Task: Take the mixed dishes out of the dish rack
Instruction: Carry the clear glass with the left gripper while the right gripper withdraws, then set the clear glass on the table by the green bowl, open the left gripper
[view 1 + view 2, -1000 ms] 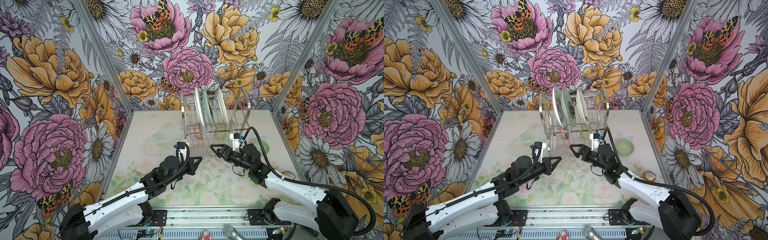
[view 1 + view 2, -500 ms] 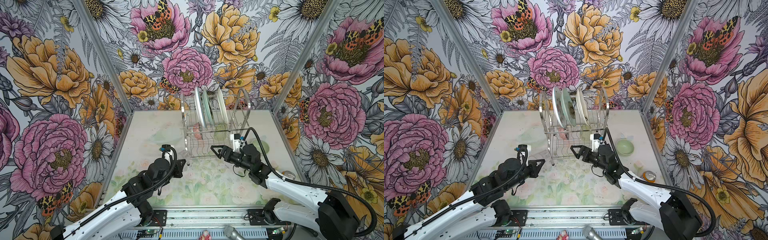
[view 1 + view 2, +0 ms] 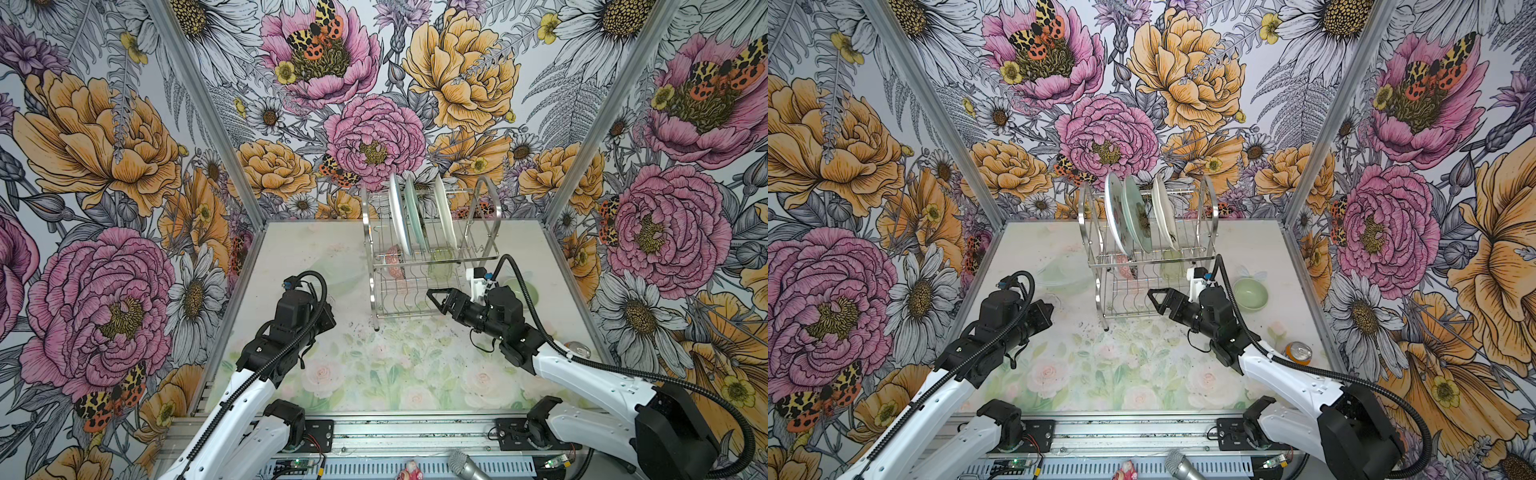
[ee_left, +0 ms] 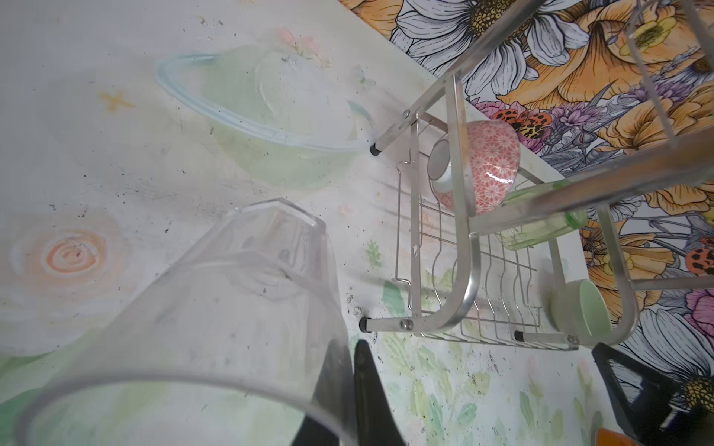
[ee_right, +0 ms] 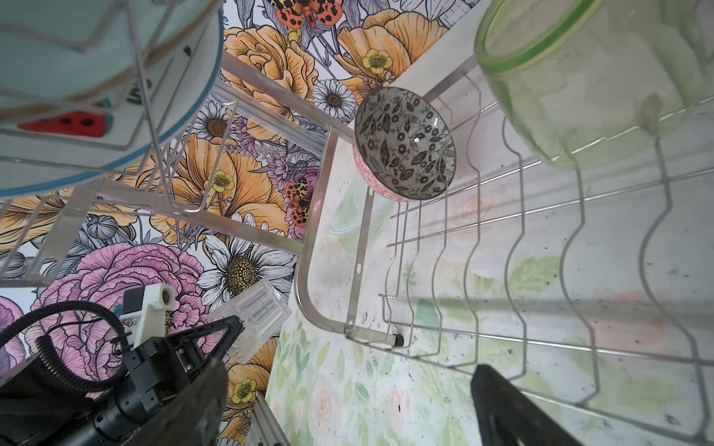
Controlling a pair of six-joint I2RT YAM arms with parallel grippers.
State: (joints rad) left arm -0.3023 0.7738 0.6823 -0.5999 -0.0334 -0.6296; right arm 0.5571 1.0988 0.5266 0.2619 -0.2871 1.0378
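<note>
Your left arm point(image 3: 286, 328) reaches low over the worktop point(image 3: 374, 374), left of the rack point(image 3: 432, 266). The left fingers point(image 4: 367, 386) are clamped on the tilted clear tumbler point(image 4: 216, 301). Your right arm point(image 3: 498, 320) points at the lower shelf from the near right, and the right fingers point(image 5: 498, 405) are wide apart, holding nothing. Plates point(image 3: 1136, 216) stand on the upper shelf.

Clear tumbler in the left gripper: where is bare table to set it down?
Free for the clear tumbler: the wide front strip of table, from the dish rack to the near edge. Crowded: left of the rack a glass bowl; right of it a green bowl and a can.
</note>
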